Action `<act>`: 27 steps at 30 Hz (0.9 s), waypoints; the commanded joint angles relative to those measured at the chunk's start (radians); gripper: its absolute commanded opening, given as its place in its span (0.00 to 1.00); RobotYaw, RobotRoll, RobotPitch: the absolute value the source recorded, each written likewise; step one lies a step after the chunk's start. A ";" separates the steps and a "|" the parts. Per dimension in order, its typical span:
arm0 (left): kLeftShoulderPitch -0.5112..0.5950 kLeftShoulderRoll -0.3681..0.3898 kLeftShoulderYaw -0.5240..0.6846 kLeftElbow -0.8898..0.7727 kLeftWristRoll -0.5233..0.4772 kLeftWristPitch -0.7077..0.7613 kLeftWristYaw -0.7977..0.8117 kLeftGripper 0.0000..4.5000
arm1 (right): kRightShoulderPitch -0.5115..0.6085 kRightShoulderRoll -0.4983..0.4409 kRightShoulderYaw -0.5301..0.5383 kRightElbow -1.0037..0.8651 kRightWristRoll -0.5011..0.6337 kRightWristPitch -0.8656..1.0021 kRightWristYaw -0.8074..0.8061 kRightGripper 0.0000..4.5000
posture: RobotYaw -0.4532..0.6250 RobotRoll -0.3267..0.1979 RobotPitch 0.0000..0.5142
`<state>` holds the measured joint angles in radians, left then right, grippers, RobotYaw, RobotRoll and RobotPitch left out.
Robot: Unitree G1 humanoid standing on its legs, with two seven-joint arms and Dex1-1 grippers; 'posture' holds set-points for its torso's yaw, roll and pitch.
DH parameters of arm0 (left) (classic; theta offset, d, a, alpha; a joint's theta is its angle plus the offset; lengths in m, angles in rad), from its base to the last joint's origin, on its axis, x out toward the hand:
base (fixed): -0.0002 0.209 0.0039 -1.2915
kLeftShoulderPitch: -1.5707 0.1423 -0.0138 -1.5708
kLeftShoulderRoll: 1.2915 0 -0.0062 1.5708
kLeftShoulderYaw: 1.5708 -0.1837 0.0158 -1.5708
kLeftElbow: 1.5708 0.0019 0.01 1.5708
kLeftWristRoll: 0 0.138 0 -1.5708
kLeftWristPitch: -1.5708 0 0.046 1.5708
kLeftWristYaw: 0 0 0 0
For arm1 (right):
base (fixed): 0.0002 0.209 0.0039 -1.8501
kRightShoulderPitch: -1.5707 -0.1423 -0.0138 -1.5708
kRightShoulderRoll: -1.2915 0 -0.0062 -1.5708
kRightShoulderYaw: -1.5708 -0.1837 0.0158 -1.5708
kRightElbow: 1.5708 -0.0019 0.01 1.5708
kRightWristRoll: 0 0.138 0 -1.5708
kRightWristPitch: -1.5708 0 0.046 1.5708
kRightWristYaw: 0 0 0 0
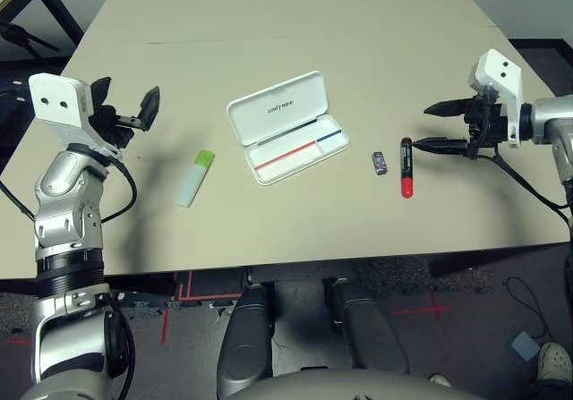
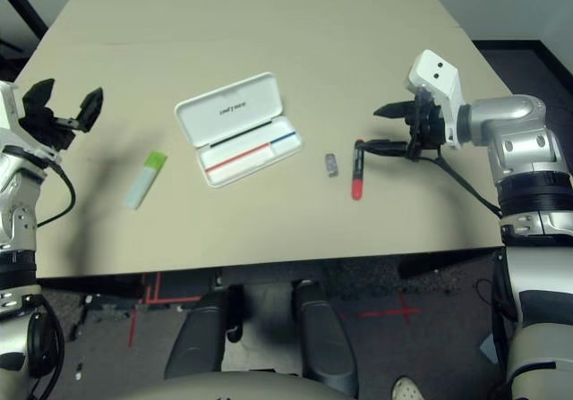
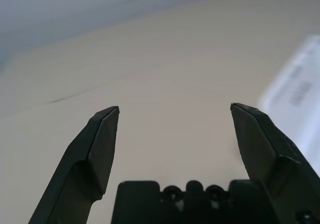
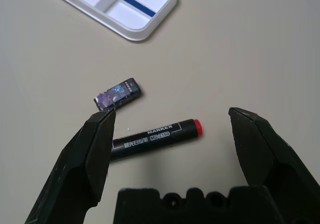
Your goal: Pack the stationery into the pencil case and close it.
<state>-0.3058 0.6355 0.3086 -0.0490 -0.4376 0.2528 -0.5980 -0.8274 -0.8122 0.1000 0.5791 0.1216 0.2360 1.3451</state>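
The right gripper (image 4: 171,115), fingers spread wide and empty, hovers with the black red-capped marker (image 4: 155,138) just beyond its fingertips. The left gripper (image 1: 125,106) is likewise spread and empty, well apart from the open white plastic pencil case (image 1: 286,127).

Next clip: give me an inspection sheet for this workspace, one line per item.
Surface: beige table, bare around the items.
Job's things: pencil case open, tray empty; highlighter lying on its left; small block and marker lying on its right, apart.
Clutter: nothing seen.
End effectors: left end effector open, empty, above the table; right end effector open, empty, beside the marker.
Cables: black cables along both forearms.
Surroundings: dark floor with red tape marks; a shoe at the lower right corner.
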 commanded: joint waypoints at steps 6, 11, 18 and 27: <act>0.101 0.091 -0.120 -0.336 -0.143 0.277 -0.134 0.99 | -0.032 0.026 0.023 0.056 -0.037 -0.039 0.004 1.00 | 0.52 0.62 0.33; 0.093 0.133 -0.242 -0.388 -0.096 0.347 -0.163 0.99 | -0.043 0.046 0.034 0.083 -0.059 -0.057 0.014 1.00 | 0.54 0.62 0.34; 0.047 0.135 -0.420 -0.346 0.023 0.343 -0.197 0.99 | -0.050 0.064 0.044 0.100 -0.074 -0.074 0.016 1.00 | 0.54 0.62 0.36; -0.044 0.102 -0.559 -0.234 0.155 0.306 -0.242 0.99 | -0.044 0.067 0.048 0.098 -0.085 -0.080 0.016 1.00 | 0.53 0.62 0.37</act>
<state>-0.3417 0.7459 -0.2179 -0.3101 -0.3134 0.5727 -0.8282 -0.8751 -0.7392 0.1431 0.6723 0.0439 0.1628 1.3569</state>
